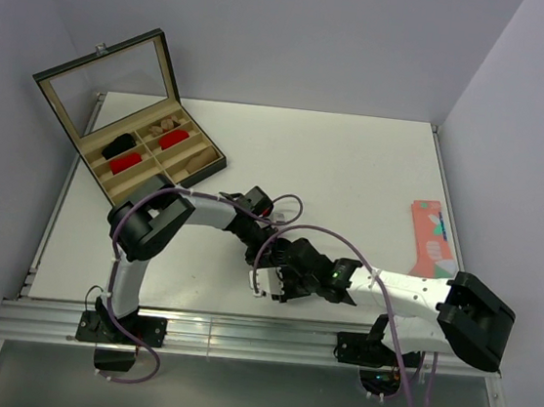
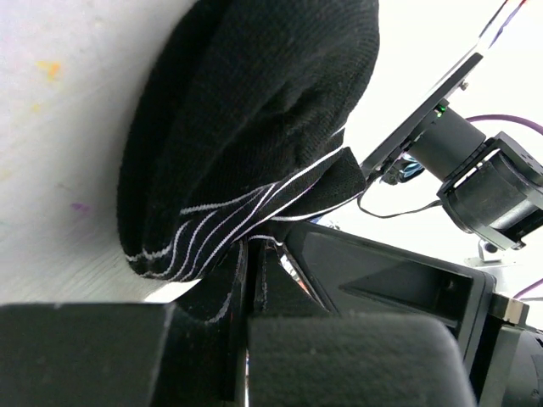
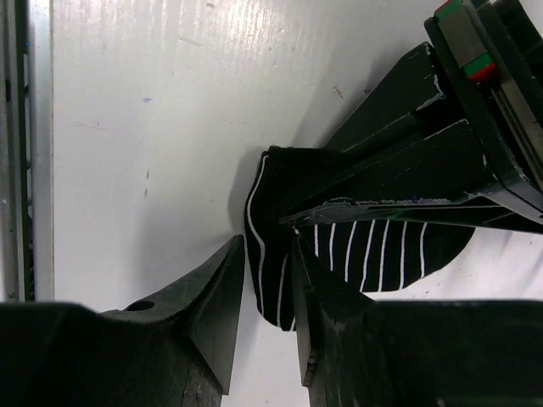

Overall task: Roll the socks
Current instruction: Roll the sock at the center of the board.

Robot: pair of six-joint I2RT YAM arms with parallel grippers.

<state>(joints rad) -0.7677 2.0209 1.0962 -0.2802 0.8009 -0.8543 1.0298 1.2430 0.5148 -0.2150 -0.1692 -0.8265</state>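
The black sock with thin white stripes (image 2: 254, 127) is bunched over the white table near its front middle. My left gripper (image 2: 254, 254) is shut on a striped fold of it. In the right wrist view the same sock (image 3: 382, 254) hangs under the left gripper's fingers (image 3: 399, 182). My right gripper (image 3: 267, 246) is open, and the sock's striped edge sits between its jaws, against the right finger with a gap to the left one. In the top view the two grippers (image 1: 265, 250) (image 1: 282, 271) meet and hide the sock.
A dark box (image 1: 208, 162) with its lid up stands at the back left, with red bundles (image 1: 127, 162), a black item (image 1: 116, 145) and tan pieces in its compartments. A coral-pink patterned sock (image 1: 430, 239) lies flat by the right edge.
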